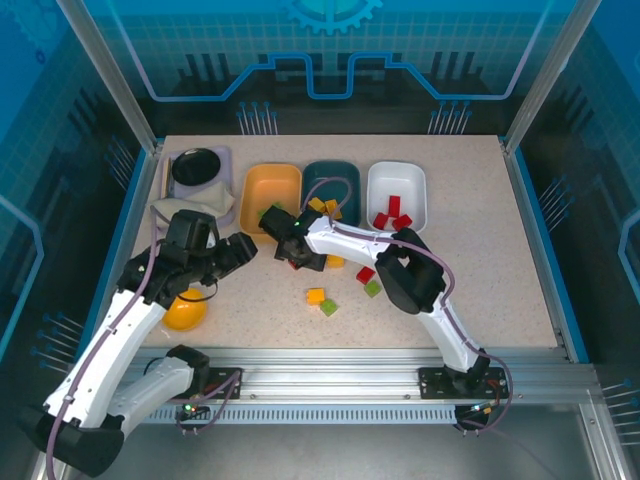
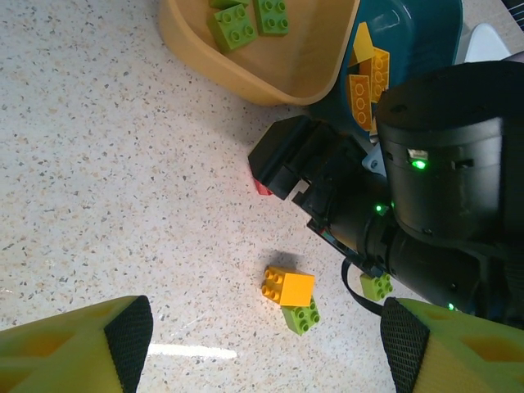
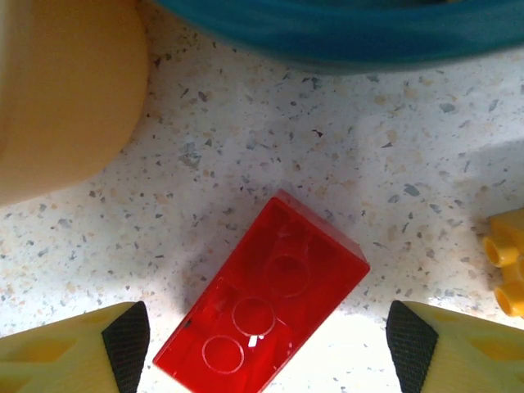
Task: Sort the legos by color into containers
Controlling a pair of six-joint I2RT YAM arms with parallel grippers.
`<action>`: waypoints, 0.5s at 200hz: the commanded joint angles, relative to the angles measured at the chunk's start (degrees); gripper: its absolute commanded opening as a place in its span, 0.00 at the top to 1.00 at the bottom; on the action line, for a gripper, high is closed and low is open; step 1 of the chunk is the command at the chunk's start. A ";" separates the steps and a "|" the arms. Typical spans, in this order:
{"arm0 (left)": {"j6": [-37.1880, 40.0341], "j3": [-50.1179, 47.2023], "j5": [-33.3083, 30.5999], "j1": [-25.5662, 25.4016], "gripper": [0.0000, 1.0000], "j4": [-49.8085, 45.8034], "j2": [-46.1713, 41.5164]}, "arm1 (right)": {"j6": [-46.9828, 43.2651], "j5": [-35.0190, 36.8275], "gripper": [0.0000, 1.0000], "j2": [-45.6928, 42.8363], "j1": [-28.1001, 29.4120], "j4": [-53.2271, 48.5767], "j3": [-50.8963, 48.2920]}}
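We see our right hand (image 3: 264, 348) low in frame, fingers apart around a glossy red oblong plastic brick (image 3: 262, 323) on the speckled desk (image 3: 327, 164), below the yellow-orange plastic tray (image 3: 57, 90) and teal plastic tray (image 3: 344, 33), our left hand (image 2: 266, 344) likewise spread wide.

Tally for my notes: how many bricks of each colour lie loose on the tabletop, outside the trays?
Red bricks: 2
Green bricks: 2
Orange-yellow bricks: 2
Total in sight: 6
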 commanded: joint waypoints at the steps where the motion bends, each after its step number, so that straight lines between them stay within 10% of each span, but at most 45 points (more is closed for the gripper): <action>1: 1.25 -0.15 1.50 -0.33 0.22 -2.28 -1.43 | 1.96 1.71 0.25 1.97 0.22 -1.55 1.55; 100: 0.92 -2.21 3.30 -0.33 0.24 -1.61 -2.93 | -0.65 -0.75 0.66 -5.76 0.36 2.89 -8.41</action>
